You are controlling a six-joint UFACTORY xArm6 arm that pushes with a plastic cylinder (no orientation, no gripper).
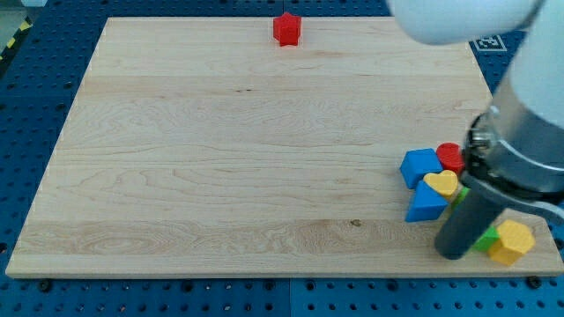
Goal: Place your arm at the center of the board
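My arm comes in from the view's right and ends in a dark rod. My tip [455, 254] rests near the board's bottom right corner, far from the board's middle. It sits just below and to the right of a blue triangular block [426, 204] and left of a yellow hexagon block [513, 242]. A green block [487, 239] is partly hidden behind the rod. A yellow heart block [441, 183], a blue block [419, 165] and a red round block [450, 156] cluster just above the tip. A red star block [286, 28] lies alone at the board's top edge.
The wooden board [220, 158] lies on a blue perforated table. The arm's grey and white body [529, 132] covers the board's right edge and part of the block cluster.
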